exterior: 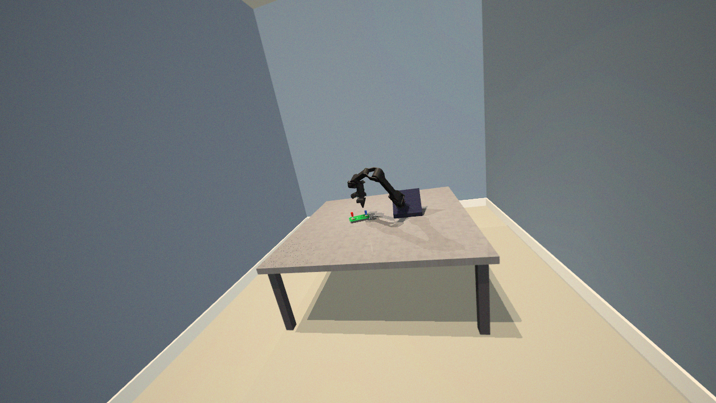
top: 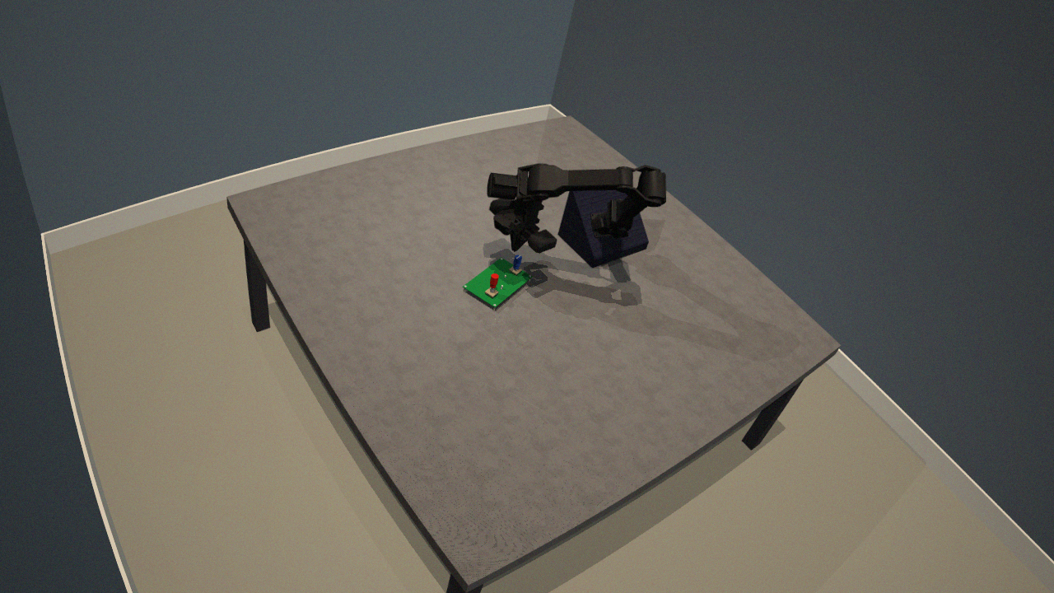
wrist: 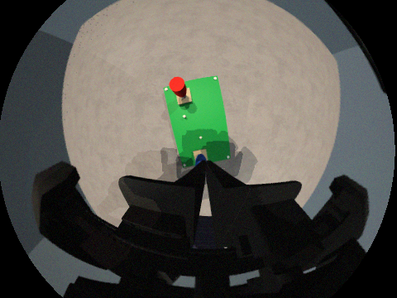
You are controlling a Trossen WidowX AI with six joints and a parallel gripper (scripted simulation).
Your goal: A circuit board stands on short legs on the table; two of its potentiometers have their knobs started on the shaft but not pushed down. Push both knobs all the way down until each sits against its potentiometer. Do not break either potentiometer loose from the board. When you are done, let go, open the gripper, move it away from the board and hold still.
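The green circuit board [top: 478, 285] [exterior: 358, 219] [wrist: 207, 108] stands on the table. The red knob [top: 494, 281] [exterior: 352, 214] [wrist: 178, 85] is upright over its tan potentiometer [top: 492, 292] [wrist: 184, 98], with a bit of shaft showing between them. The blue knob [top: 517, 261] [exterior: 366, 212] [wrist: 200, 159] is upright over the other potentiometer [top: 516, 270] [wrist: 200, 151]; whether it sits against it I cannot tell. My gripper [top: 515, 249] [exterior: 362, 206] [wrist: 205, 164] is shut and empty, its tips above the blue knob with a small gap in the top and exterior views. The tips partly hide that knob in the wrist view.
A dark blue wedge-shaped block [top: 589, 240] [exterior: 411, 206] stands on the table [top: 412, 353] [exterior: 350, 250] by the arm's base. Small pale pins stand on the board between the potentiometers. The arm's shadow falls across the blue knob's end of the board.
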